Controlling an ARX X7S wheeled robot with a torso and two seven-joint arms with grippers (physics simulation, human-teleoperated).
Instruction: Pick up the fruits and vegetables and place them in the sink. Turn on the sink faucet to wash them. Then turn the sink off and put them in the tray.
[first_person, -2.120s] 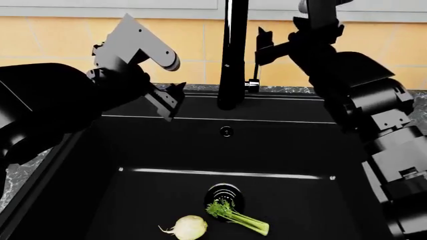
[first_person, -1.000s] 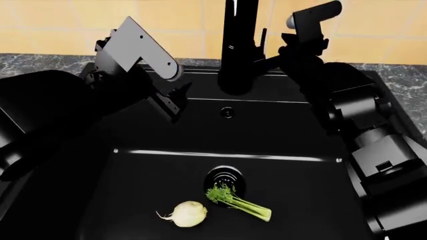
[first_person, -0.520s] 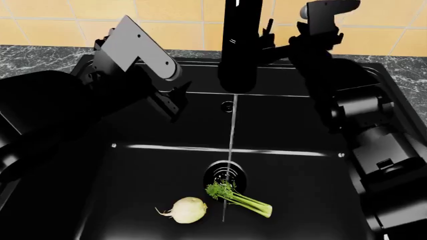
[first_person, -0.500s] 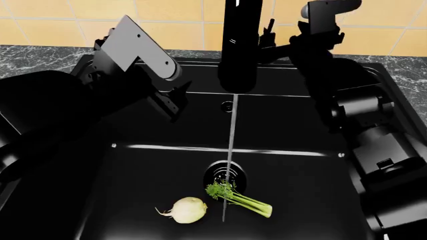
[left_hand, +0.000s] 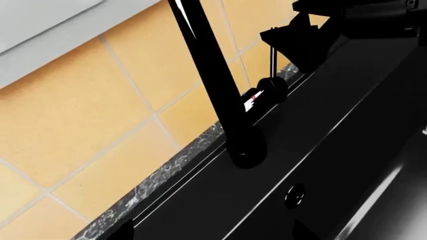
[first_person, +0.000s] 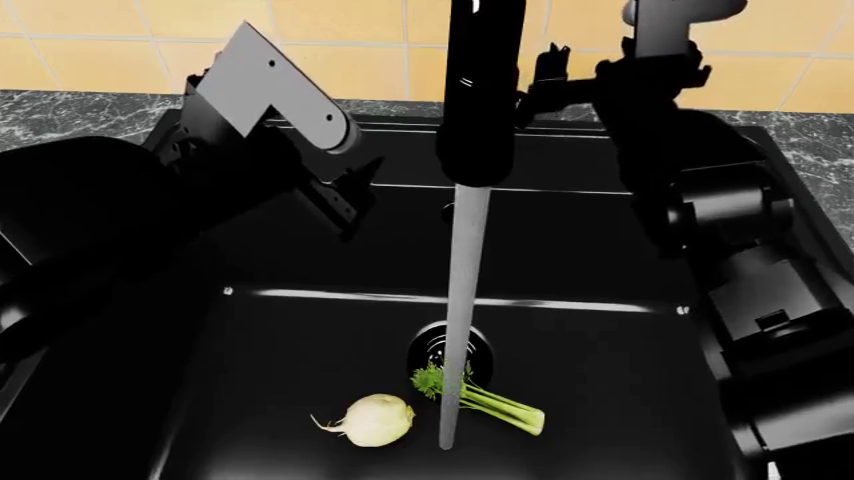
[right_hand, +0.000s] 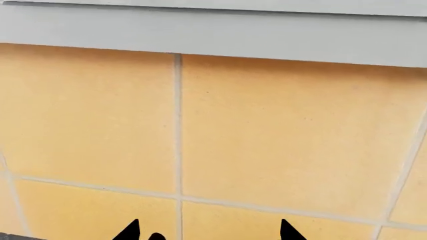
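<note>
Left hand (first_person: 350, 198) was held over the sink (first_person: 240, 420) near its back wall, touching nothing; whether its fingers were apart could not be told. Nearest, the bulb (first_person: 375, 420) and celery stalk (first_person: 494, 403) lay by the drain (first_person: 451, 349), with bare floor around. Water was poured between them from the faucet (first_person: 478, 90). Farther back, the right hand (right_hand: 208, 234) was spread apart beside the lever (left_hand: 273, 59).

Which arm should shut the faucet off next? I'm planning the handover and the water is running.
Probably the right. Its gripper is already up beside the faucet, right by the thin side lever. The left gripper hangs over the sink, farther from the lever, across the column.
</note>
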